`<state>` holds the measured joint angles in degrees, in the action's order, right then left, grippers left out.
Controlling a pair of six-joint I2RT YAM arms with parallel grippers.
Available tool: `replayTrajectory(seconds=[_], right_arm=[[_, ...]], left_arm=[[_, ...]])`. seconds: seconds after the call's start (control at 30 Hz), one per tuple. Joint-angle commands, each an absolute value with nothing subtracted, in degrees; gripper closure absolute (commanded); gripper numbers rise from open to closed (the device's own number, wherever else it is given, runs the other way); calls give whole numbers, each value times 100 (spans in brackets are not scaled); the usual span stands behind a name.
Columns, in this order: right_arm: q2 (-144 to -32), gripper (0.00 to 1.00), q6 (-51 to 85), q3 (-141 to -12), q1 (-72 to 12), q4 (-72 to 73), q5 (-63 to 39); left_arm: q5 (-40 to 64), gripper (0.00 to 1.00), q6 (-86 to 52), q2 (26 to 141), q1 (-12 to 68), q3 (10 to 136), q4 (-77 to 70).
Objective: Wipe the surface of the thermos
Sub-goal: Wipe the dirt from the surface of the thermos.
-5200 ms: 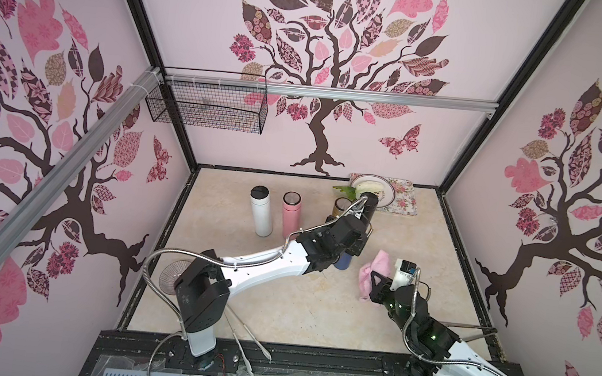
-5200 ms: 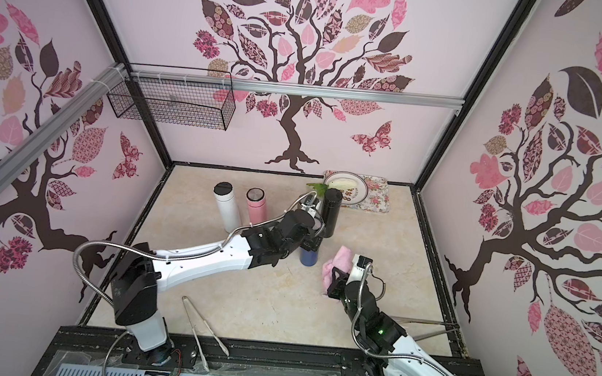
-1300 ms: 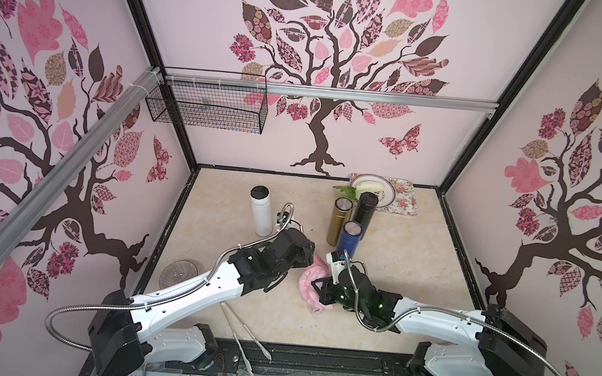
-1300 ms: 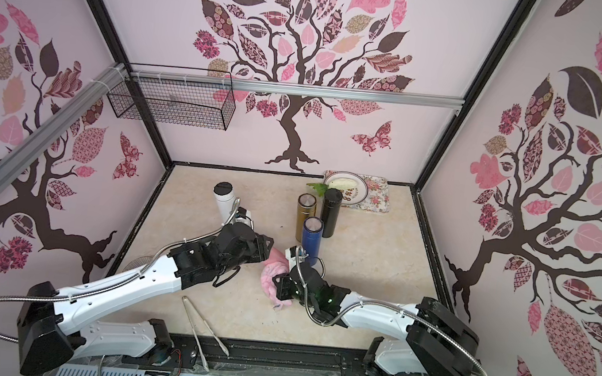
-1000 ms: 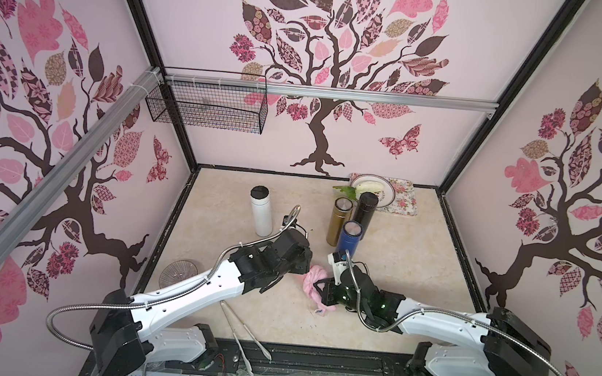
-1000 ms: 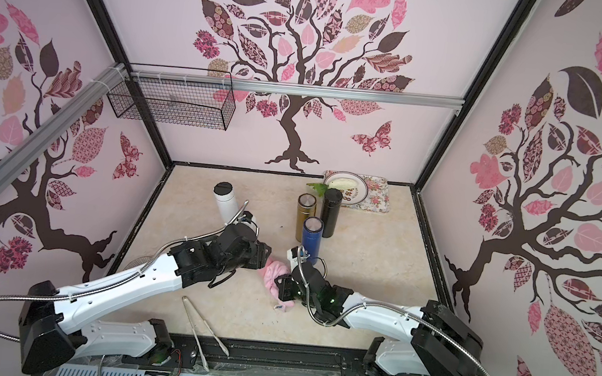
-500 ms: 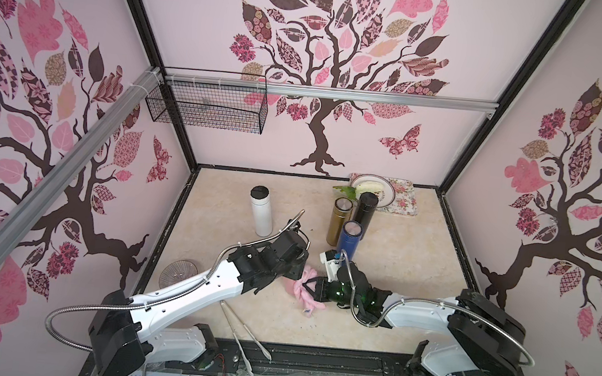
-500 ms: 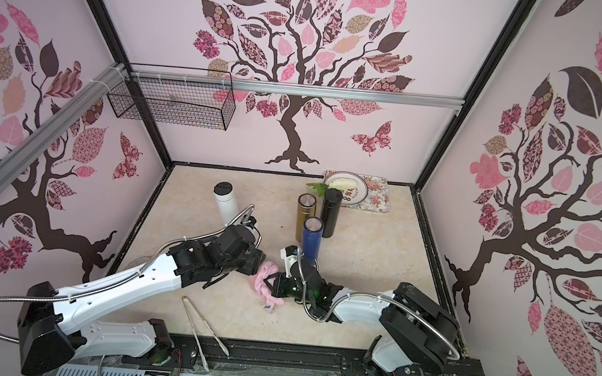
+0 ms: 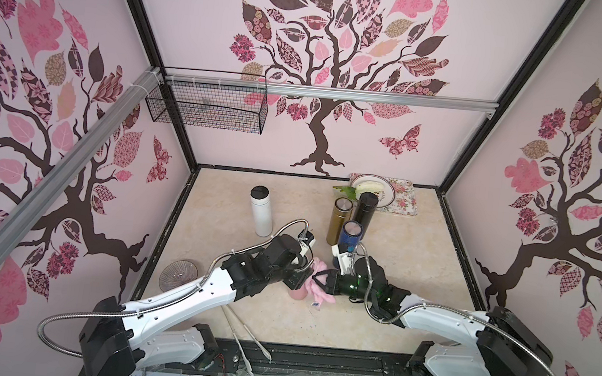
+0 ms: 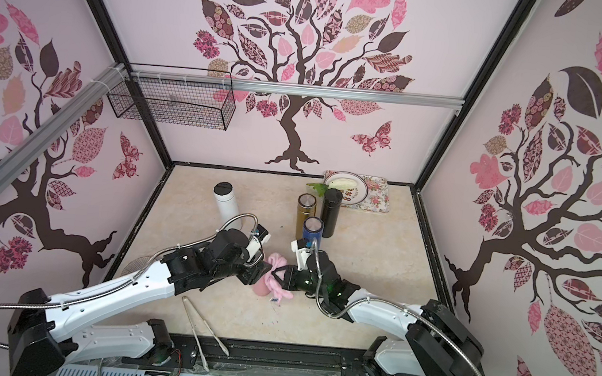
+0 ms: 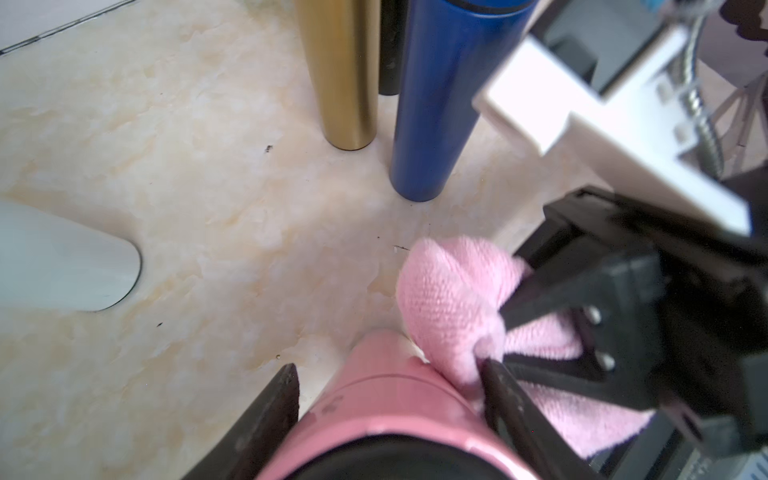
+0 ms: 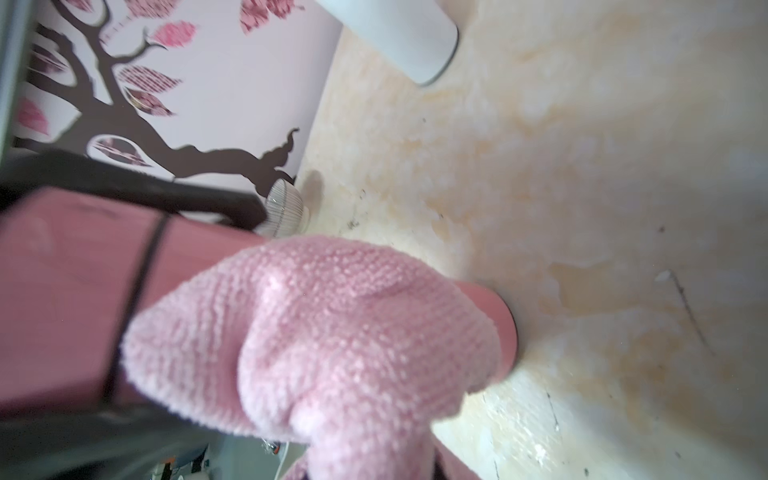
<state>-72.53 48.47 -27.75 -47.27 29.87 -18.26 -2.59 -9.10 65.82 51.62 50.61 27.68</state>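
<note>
Right end effector [image 10: 278, 273] holds pink cloth [image 10: 276, 262] against pink thermos [image 10: 261, 288].

i count five cylindrical thermos flasks: a white thermos [image 9: 261, 213], a shiny gold thermos [image 9: 338, 223], a matte black thermos [image 9: 365, 211], a blue thermos [image 9: 349, 236] and a pink thermos [image 11: 374, 409]. i see one fluffy pink cloth [image 11: 449, 299], one round floral-rimmed plate [image 9: 389, 202], one flowered mat [image 9: 406, 204], one ribbed clear glass dish [image 9: 180, 274] and one pair of thin metal tongs [image 9: 246, 337]. there is also one black wire basket [image 9: 208, 108], and two white-and-black robot arms [image 9: 200, 294] [image 9: 441, 322].

In a top view the left tool [image 9: 300, 282] hides all but the lower part of the pink thermos [image 9: 297, 303].
</note>
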Motion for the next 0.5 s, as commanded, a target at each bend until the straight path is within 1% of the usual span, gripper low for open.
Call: replayTrajectory(seconds=[0.0, 0.17, 0.33, 0.47], right_arm=[[-6999, 100, 5071, -3020, -4760, 3754, -2164], [-7406, 100, 5343, -2540, -4780, 3804, -2153], [-7566, 100, 5171, -2041, -4983, 3122, -1349], [-7585, 100, 5135, -1696, -4995, 2942, -938]], left_arm=[[1213, 100, -831, 6536, 5370, 4817, 2110], [1197, 100, -803, 6445, 5379, 4746, 2065], [910, 100, -851, 6390, 5383, 4711, 2026], [734, 100, -932, 6390, 5379, 4643, 1912]])
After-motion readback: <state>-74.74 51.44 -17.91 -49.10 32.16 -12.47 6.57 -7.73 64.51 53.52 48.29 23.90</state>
